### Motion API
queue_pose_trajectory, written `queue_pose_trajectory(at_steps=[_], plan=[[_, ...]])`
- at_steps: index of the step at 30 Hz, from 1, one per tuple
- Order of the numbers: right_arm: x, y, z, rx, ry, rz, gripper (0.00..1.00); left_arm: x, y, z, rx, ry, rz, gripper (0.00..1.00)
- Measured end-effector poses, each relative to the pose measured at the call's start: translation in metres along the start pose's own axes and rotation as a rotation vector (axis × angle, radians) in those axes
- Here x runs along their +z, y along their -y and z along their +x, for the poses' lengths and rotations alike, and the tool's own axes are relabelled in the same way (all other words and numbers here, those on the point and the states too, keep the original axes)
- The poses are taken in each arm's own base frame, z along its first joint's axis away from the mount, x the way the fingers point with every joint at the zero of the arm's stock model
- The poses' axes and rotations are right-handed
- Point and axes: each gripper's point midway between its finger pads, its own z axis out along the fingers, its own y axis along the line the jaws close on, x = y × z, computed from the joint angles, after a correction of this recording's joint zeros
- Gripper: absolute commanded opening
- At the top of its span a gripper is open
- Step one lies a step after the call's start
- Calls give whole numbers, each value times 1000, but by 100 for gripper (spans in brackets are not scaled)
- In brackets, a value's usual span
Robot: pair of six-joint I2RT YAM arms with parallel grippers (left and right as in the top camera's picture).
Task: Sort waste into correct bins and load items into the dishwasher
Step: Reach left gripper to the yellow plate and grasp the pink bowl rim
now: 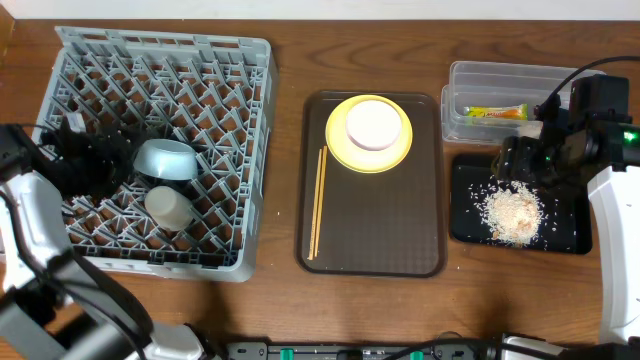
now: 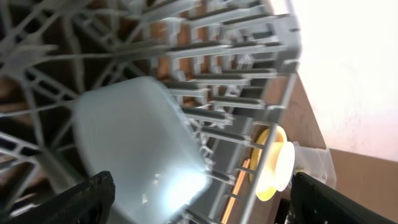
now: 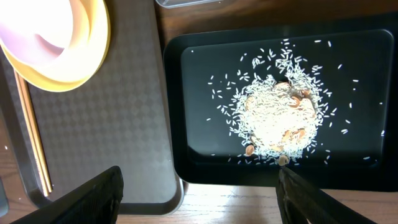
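The grey dish rack holds a light blue bowl upside down and a small white cup. My left gripper is open just left of the bowl, nothing between its fingers. The yellow plate with the white bowl and the chopsticks lie on the brown tray. Rice crumbs lie in the black tray. The snack wrapper is in the clear tub. My right gripper is open and empty above the black tray.
The rack's grey pegs surround the left gripper closely. The brown tray's edge sits close beside the black tray. Bare wooden table lies between the rack and the brown tray.
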Motion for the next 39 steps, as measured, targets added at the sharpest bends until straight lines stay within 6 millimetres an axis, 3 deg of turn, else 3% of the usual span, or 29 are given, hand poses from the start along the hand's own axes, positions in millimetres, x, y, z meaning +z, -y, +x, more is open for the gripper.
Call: queue_pose_trajectory(at_steps=[5, 11, 21, 32, 35, 39], plan=[[0, 0, 0, 0, 0, 0, 77, -3, 37, 16, 85, -16, 20, 92], [0, 0, 0, 0, 0, 0, 77, 15, 69, 57, 184, -120, -21, 92], [0, 0, 2, 1, -8, 1, 77, 78, 141, 153, 647, -283, -90, 93], [0, 3, 5, 38, -21, 17, 79, 124, 248, 221, 1134, -116, 52, 93], [0, 4, 7, 40, -28, 22, 79, 149, 262, 239, 1207, -96, 83, 93], [0, 4, 8, 43, -30, 23, 79, 189, 258, 260, 1257, -115, 88, 93]])
